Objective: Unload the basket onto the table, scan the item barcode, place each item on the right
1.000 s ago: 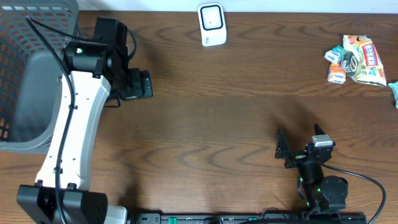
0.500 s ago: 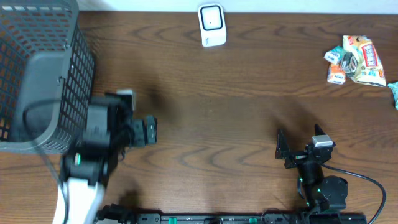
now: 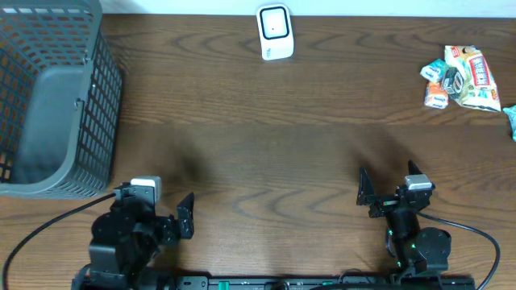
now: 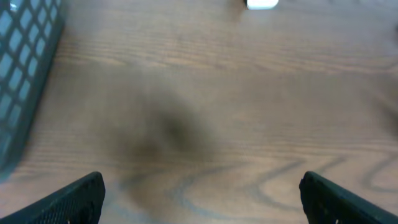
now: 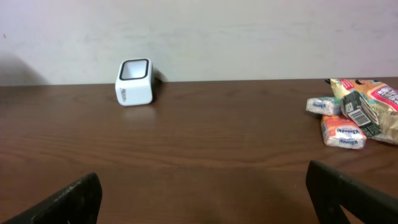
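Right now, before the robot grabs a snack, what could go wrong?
The snack packets lie heaped, touching, so the jaws might pinch two or knock one away. The scanner stands far from them across the table, so a loosely held packet could slip, or its barcode end up facing away.

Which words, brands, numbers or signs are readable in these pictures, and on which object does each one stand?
No text here can be read with certainty.
snack packets: red and blue printed lettering, too small and blurred to read.
barcode on the dark packet: bars show, digits too small to read.
scanner: a small dark mark on its side, not legible.
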### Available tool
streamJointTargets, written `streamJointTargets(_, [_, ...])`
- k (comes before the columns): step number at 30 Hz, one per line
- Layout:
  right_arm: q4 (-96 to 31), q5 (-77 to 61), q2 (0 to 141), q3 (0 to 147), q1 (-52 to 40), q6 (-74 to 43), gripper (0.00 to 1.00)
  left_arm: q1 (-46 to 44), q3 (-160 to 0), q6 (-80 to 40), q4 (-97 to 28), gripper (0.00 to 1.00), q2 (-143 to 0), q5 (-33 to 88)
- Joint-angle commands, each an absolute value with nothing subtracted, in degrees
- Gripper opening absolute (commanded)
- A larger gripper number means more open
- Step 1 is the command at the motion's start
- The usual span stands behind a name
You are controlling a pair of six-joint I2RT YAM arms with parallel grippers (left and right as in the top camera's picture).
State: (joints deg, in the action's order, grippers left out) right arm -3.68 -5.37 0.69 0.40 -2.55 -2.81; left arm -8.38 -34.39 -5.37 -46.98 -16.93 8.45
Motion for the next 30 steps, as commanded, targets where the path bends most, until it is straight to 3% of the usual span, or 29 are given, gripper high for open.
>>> streamJointTargets(1, [-3.99, -5.06, 0.40, 0.32, -3.05, -3.60, 0.99, -7.99, -27.77, -4.05, -39.64, 0.98, -11.97, 7.53])
streamJointTargets(12, [-3.99, -5.06, 0.49, 0.32, -3.05, -3.60, 0.99, -5.21, -10.20, -1.93, -13.69, 0.98, -0.89, 13.56])
streamJointTargets(21, [-3.99, -5.06, 0.51, 0.32, -3.05, -3.57, 0.99, -2.76, -3.29, -1.91, 3.64, 0.98, -0.10, 13.54])
streamJointTargets(30, [-3.92, -5.06, 0.75, 0.32, -3.05, -3.60, 0.99, -2.04, -0.23, 1.26, 9.10, 0.98, -0.10, 15.92])
